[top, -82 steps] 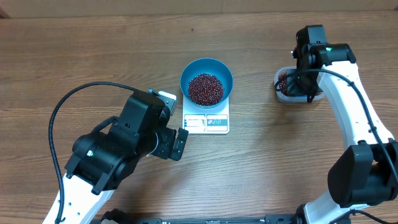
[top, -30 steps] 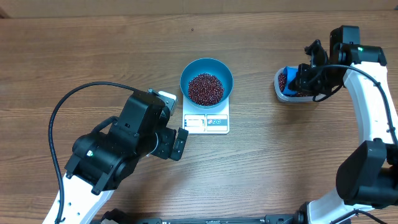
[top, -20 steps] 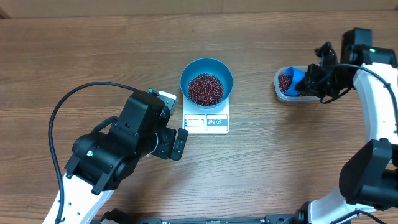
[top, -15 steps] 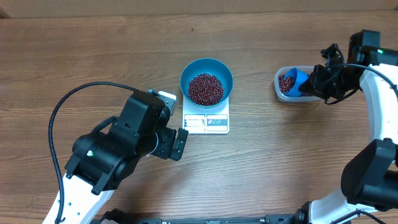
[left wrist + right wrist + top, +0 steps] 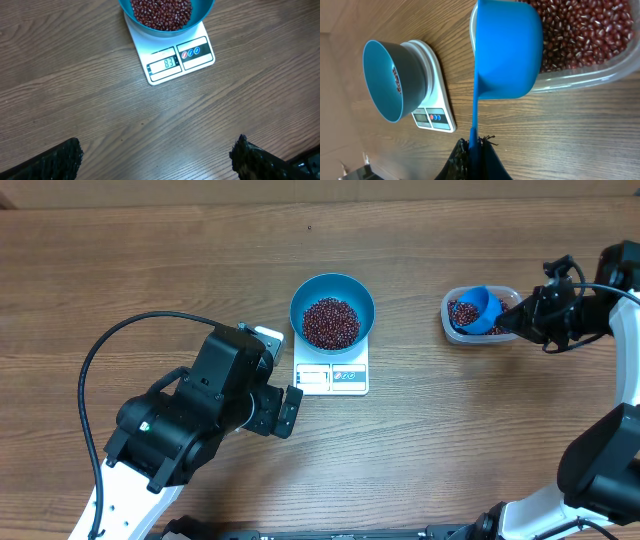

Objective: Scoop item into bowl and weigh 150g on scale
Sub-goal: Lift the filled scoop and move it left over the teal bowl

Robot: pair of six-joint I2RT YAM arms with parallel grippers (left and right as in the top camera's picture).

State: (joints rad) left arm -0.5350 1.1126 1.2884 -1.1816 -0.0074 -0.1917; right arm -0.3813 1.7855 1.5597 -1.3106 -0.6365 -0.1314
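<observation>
Wood-grain table carried everything. Teal bowl sat on the white scale near the centre, w/ the scale's front edge sticking out clear of it; display read 83. Bowl held a heap of red-brown beans, covering the bottom but well below the rim. Over on the R side, well apart from the scale, a clear tub held more beans. Blue scoop was at the tub, cup tilted over the end nearest the bowl, handle running out past the tub's rim. R wrist view showed only the cup's outside, so couldn't tell whether it was loaded. R hand was closed tight on the end of the scoop's thin handle, pinching it between both fingers. L hand was spread fully wide w/ nothing in it, above bare table just in front of the scale & not touching it; both dark fingertips showed at the bottom corners of the L wrist view.
</observation>
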